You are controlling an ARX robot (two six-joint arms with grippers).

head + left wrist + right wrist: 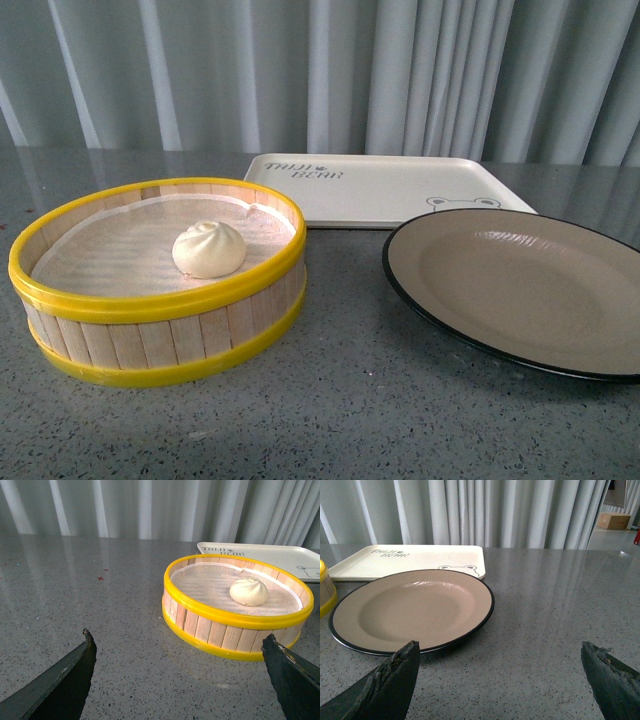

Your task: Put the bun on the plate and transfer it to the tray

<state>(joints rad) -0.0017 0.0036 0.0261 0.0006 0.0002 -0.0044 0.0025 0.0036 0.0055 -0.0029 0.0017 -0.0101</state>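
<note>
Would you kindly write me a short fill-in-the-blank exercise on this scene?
The bun lies inside the steamer basket, whose rims are ____. The plate, with a ____ rim, holds nothing. In the front view, the tray lies ____ the plate. The left gripper and right gripper are both ____.
Missing: yellow; black; behind; open.

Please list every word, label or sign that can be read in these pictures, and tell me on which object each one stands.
"BEAR": dark lettering, lower line, on the tray.
The line above it on the tray: too blurred to read.
bear face drawing on the tray: a picture, no words.
The plate, steamer basket and bun: no text visible.
</note>
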